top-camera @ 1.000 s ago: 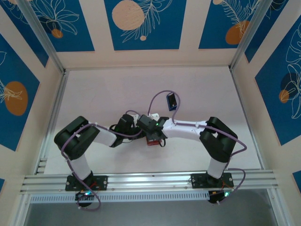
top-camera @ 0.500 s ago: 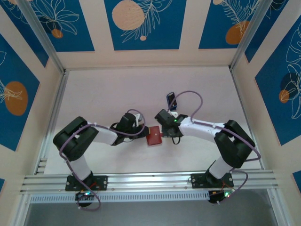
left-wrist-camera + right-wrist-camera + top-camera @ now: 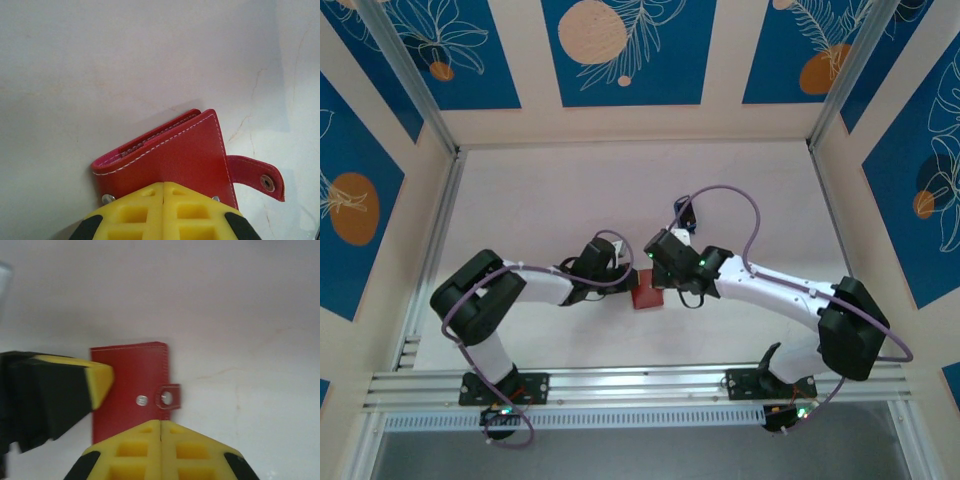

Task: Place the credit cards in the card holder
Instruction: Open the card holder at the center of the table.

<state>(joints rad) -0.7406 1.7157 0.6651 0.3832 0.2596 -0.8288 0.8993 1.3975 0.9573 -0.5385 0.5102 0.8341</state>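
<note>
Red card holder [image 3: 185, 155] lies folded shut on the white desk [image 3: 125, 60], near the middle and between the two arms. Its snap tab [image 3: 260, 175] is unfastened and sticks out flat to the side. In the right wrist view the metal stud [image 3: 142, 400] sits bare just beside the tab's ring. The flaps gape slightly on one long edge, and a strip of pink pocket lining [image 3: 150, 137] shows in that gap. Can't tell if any card is inside. Left gripper [image 3: 163, 192] has its yellow fingers pressed together with no gap and nothing between them, tips over the holder's near edge. Right gripper [image 3: 160, 432] is likewise fully closed on nothing, tips at the holder's edge just below the tab. In the right wrist view the left gripper's yellow tip overlaps the opposite side of the red cover, so the two close in on it from opposing sides. One blue credit card [image 3: 686, 214] is out on the desk beyond the right wrist, partly hidden by the purple cable [image 3: 740, 200], well apart from the holder.
</note>
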